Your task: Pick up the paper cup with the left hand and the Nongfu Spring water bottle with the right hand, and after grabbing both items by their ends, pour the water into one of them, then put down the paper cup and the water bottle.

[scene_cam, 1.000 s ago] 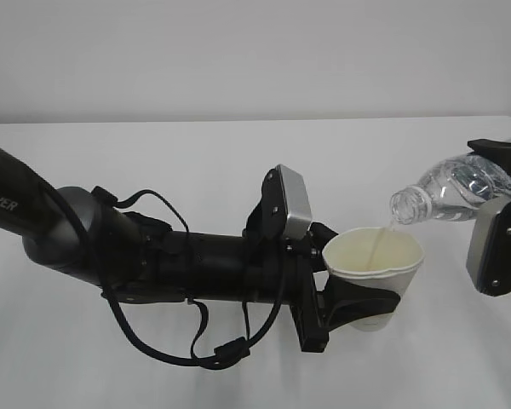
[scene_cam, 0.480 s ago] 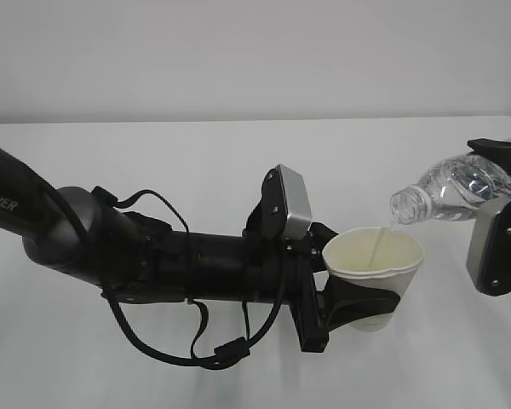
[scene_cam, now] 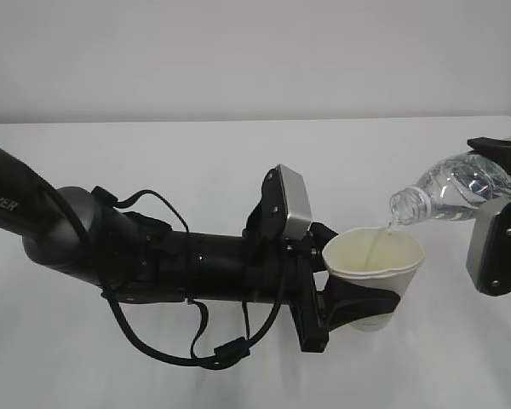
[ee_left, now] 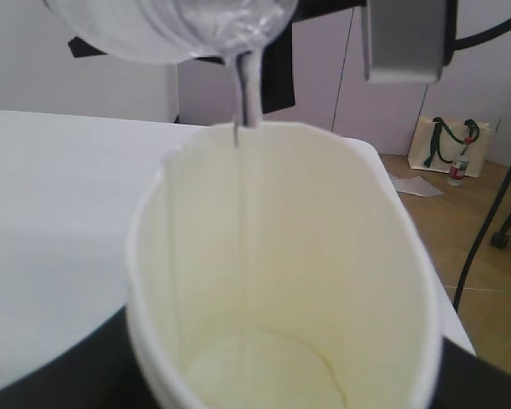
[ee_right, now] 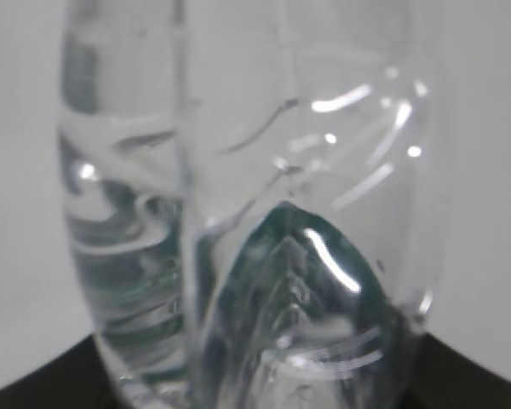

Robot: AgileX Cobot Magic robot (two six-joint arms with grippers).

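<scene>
Left end effector (scene_cam: 358, 308) clamps the paper cup (scene_cam: 373, 274) at centre-right, upright above the white desk (scene_cam: 196, 162). Right end effector (scene_cam: 504, 192) at right edge grips the Nongfu Spring water bottle (scene_cam: 447, 189) — tilted, mouth down-left; thin water (scene_cam: 376, 241) stream enters the cup.

You see a matt white paper cup (scene_cam: 373, 266) with a rolled rim; its cream inside (ee_left: 281, 281) looks smooth and faintly waxy. The water bottle (scene_cam: 451, 189) is clear, glossy plastic, ribbed, throwing bright glints along its ridges (ee_right: 264, 230). The water (scene_cam: 377, 240) falling from its mouth is a thin, colourless, glassy thread. The left hand (scene_cam: 345, 302) is matt black plastic, its wrist box (scene_cam: 291, 203) brushed silver-grey metal with small screws, its cables (scene_cam: 196, 341) smooth black rubber. The right hand's box (scene_cam: 494, 247) is dull grey. The table (scene_cam: 153, 153) is plain, matt white.
</scene>
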